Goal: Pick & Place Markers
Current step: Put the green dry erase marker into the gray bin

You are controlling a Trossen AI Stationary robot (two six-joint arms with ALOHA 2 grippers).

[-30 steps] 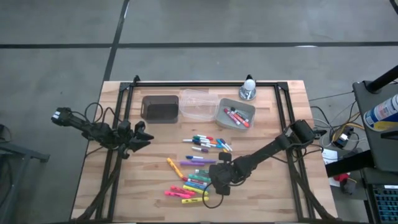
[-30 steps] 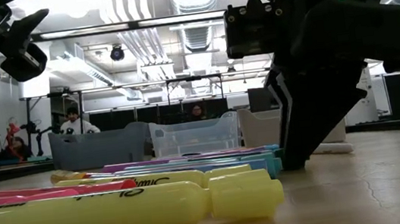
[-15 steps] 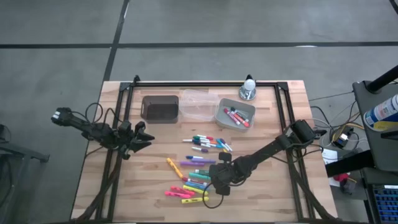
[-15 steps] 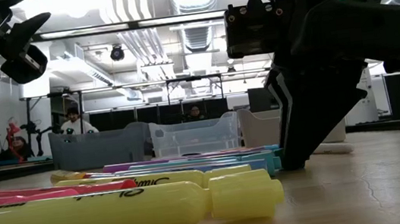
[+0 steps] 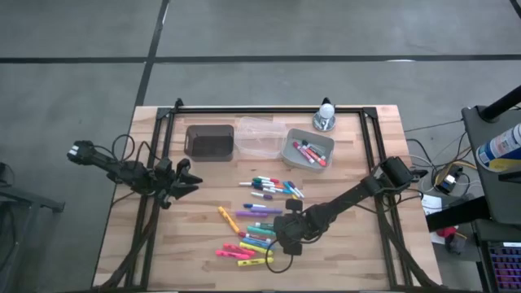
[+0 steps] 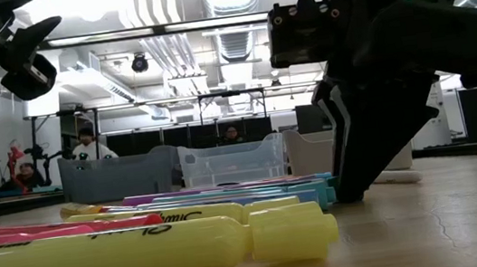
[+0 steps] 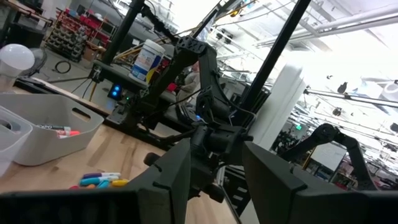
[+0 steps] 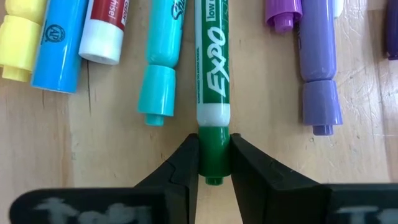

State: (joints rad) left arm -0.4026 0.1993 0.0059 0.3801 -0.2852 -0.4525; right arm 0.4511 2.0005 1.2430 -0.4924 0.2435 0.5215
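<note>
Several markers (image 5: 256,224) lie loose on the wooden table's middle. Among them is a white-bodied green marker (image 8: 211,62), flat on its side between a teal one (image 8: 163,56) and a purple one (image 8: 318,56). My right gripper (image 8: 214,142) is down at the near end of this group (image 5: 279,242) and is shut on the green marker. My left gripper (image 5: 194,181) hangs open above the table's left side, holding nothing (image 7: 217,171). In the low view, yellow (image 6: 144,254) and pink markers lie in front of my right gripper (image 6: 355,188). My right gripper pinches the green marker's cap (image 8: 214,155) at the marker's free end between its two fingers (image 8: 186,162), one on each side. The fingers point steeply down, slanting in from the table's right side. The marker lies flat on the table.
At the far side stand a dark bin (image 5: 209,141), a clear bin (image 5: 260,136) and a grey bin (image 5: 308,155) holding a few markers. A white-topped object (image 5: 326,114) stands by the far edge. Black frame rails (image 5: 163,163) run along both sides.
</note>
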